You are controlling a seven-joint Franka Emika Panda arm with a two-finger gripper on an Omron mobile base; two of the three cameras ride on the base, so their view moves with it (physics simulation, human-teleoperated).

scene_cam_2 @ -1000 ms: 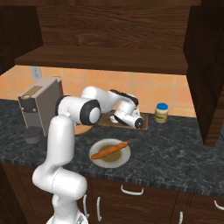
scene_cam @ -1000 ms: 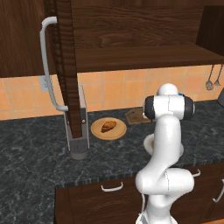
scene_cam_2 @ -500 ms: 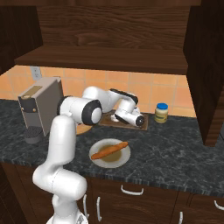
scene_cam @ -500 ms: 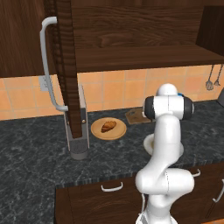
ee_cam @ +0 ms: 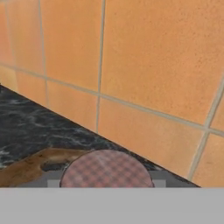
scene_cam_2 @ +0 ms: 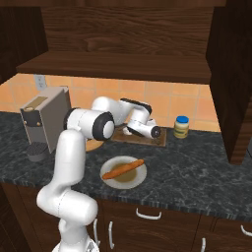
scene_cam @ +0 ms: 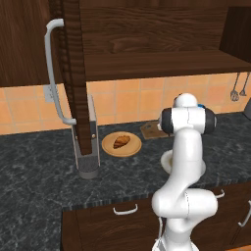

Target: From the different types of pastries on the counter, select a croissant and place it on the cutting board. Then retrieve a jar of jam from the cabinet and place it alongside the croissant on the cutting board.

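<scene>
Croissant (scene_cam: pixel 121 141): lay on the round tan plate (scene_cam: pixel 109 148) on the counter (scene_cam_2: pixel 197 157), just beside the cutting board (scene_cam_2: pixel 161 143) but not on it, so judged not yet delivered. Found the gripper (scene_cam_2: pixel 147 129) low over the board's back part, aimed at the orange tiled wall (ee_cam: pixel 153 65). Saw a round pink-and-grey checked lid (ee_cam: pixel 106 170) right at the hand's near end, with a corner of the brown board beside it; took it for the top of the jar of jam, though none of the body showed. Could not tell whether the fingers were spread or clamped on it, nor whether it rested on the wood. Judged the step in hand to be setting down the jam, with the cabinet (scene_cam: pixel 73 73) door swung wide. Next move would call for a gentle lowering, a release, a straight pull-back without tipping the jar, then a fetch of the pastry. Left alone: the stick-shaped bread (scene_cam_2: pixel 123 169) on its pale dish (scene_cam_2: pixel 110 178) and the yellowish jar with a blue lid (scene_cam_2: pixel 181 128). Read no brand, label or lettering anywhere, only the check pattern.
</scene>
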